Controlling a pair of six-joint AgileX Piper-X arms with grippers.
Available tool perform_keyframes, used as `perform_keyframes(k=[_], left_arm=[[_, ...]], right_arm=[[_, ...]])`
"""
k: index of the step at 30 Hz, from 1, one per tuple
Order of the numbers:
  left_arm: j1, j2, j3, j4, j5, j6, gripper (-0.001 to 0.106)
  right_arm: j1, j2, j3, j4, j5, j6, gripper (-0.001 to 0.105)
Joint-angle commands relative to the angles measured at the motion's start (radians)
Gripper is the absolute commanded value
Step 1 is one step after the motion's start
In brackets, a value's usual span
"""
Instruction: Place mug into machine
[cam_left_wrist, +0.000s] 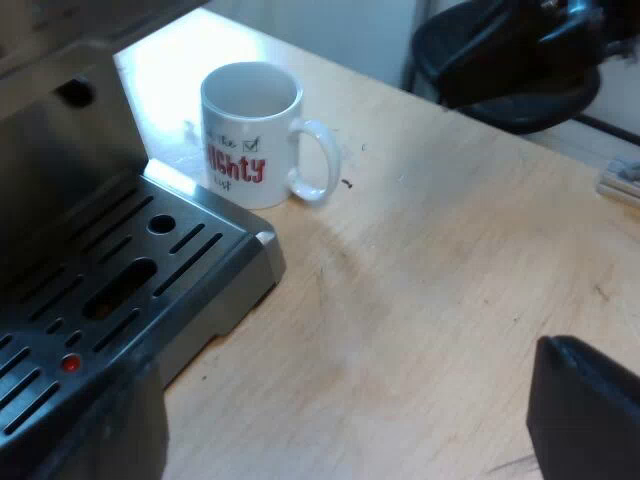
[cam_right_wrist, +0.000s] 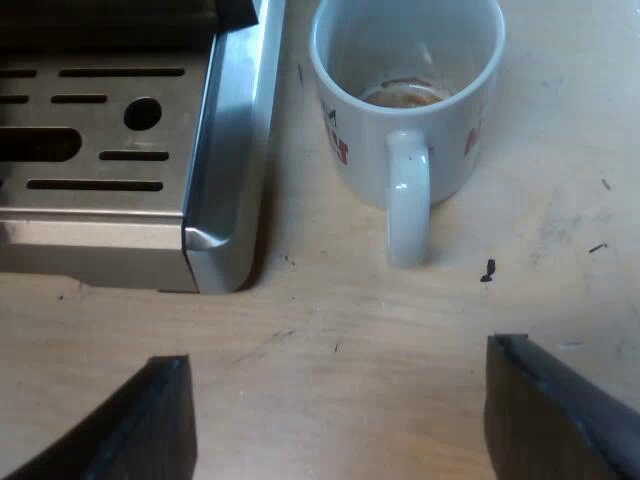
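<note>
Since the mug (cam_right_wrist: 440, 140) stands on the surface (cam_right_wrist: 330, 300) just ahead of my wide-spread right claw (cam_right_wrist: 335, 352), handle (cam_right_wrist: 408, 200) toward me, beside the drip tray (cam_right_wrist: 232, 130), a careless closing could knock it into the tray's corner.

Left wrist view: oblique, downward, middle distance, from above the drip tray (cam_left_wrist: 130, 270) across the bench (cam_left_wrist: 430, 260) to the mug (cam_left_wrist: 250, 135). Right wrist view: steep, close, from over the mug's handle side. Shared: mug (cam_right_wrist: 445, 150), tray corner, bench strip between them
</note>
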Motion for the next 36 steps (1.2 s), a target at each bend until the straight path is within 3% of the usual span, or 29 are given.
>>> perform_keyframes(k=[1,6,13,24,29,33,36], left_arm=[[-0.005,0.027,-0.009,-0.029,-0.017,-0.015,0.077],[-0.005,0.072,-0.009,-0.066,-0.017,-0.017,0.077],[-0.005,0.077,-0.009,-0.073,-0.017,-0.03,0.077],[-0.005,0.077,-0.009,-0.075,-0.015,-0.03,0.077],[-0.005,0.077,-0.009,-0.083,-0.015,-0.03,0.077],[-0.005,0.077,-0.009,-0.101,-0.015,-0.03,0.077],[-0.005,0.077,-0.009,-0.102,-0.015,-0.03,0.077]], right_arm=[[0.001,0.025,-0.01,-0.032,0.017,0.005,0.062],[0.001,0.053,0.018,-0.098,0.026,0.023,0.062],[0.001,0.053,0.18,-0.368,0.068,0.085,0.062],[0.001,0.122,0.417,-0.758,0.111,0.093,0.062],[0.001,0.222,0.445,-0.914,0.111,0.077,0.062],[0.001,0.343,0.444,-1.073,0.111,0.014,0.062],[0.001,0.435,0.444,-1.181,0.162,0.009,0.062]])
